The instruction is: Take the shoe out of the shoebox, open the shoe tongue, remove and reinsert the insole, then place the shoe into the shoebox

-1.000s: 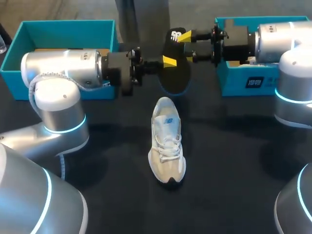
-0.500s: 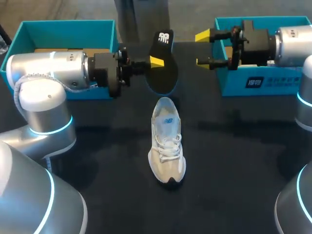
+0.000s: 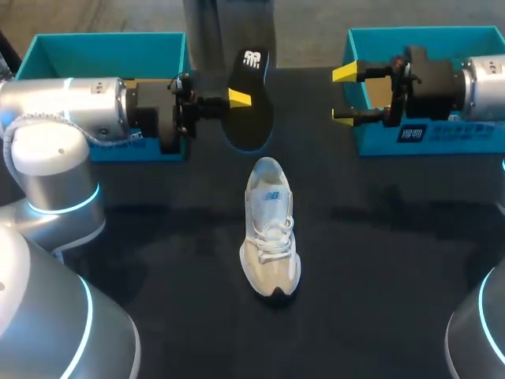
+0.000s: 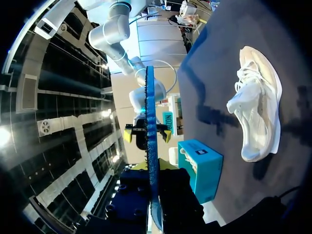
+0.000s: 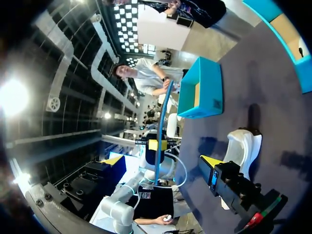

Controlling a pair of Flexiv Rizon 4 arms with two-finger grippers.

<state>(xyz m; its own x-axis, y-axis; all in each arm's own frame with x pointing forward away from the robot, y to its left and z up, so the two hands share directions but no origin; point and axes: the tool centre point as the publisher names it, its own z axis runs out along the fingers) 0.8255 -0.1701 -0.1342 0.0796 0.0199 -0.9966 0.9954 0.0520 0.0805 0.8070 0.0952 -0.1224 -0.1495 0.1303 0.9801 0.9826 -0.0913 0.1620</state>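
Dark table; box partly behind left arm

In the head view our left arm covers much of the left shoebox, and the right shoebox runs off the picture's edge behind our right arm. Only one yellow tip of the left end effector shows; the other is behind the insole. In the left wrist view the insole stands edge-on, its faces unseen. In the right wrist view one of the right end effector's fingers covers part of the shoe
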